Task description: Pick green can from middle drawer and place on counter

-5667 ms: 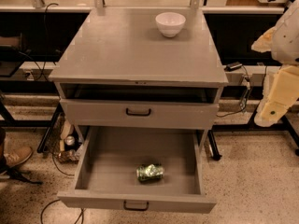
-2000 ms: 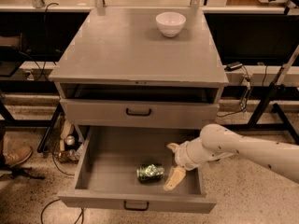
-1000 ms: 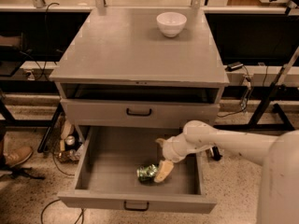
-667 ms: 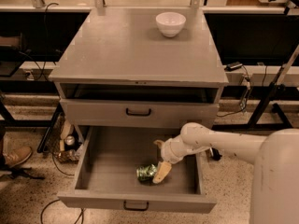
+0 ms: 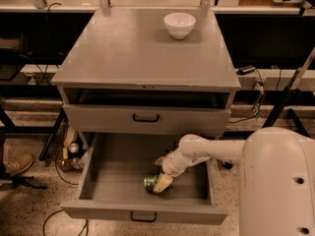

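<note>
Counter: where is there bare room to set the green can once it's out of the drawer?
The counter is bare across its front and left, from the front edge up to the white bowl at the back right. It is crowded only in the middle drawer, where the gripper sits at the green can.

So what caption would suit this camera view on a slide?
Robot's open gripper at a green can in the pulled-out bottom drawer; a white bowl sits on the cabinet top.

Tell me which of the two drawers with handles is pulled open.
The lowest drawer, where the gripper is at the green can; the upper drawer above it is shut.
</note>
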